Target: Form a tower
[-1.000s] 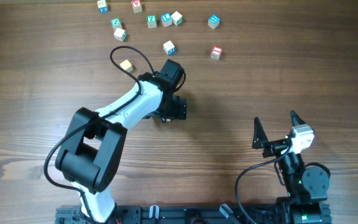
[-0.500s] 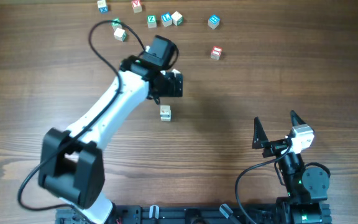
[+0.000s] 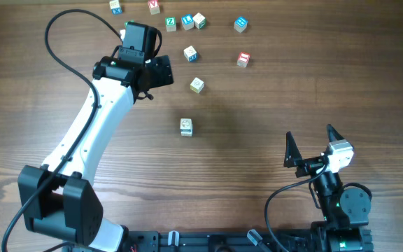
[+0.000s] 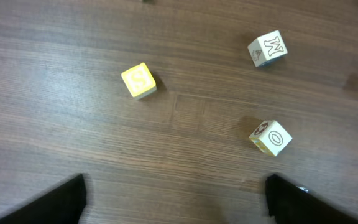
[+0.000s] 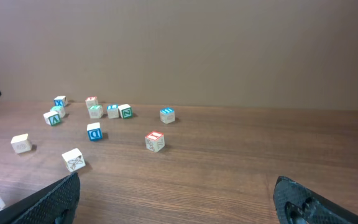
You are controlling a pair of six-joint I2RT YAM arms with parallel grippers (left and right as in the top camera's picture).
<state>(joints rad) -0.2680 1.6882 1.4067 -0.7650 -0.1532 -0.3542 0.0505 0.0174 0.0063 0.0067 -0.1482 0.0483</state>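
The tower (image 3: 186,127) stands mid-frame, well apart from both grippers: lower right of the left gripper (image 3: 165,72) and upper left of the right gripper (image 3: 310,133). Both pairs of jaws are spread wide.

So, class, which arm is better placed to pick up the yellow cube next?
Left. The left claw hangs open close to the yellow cube, which is plain in its wrist view. The right claw sits open far from it.
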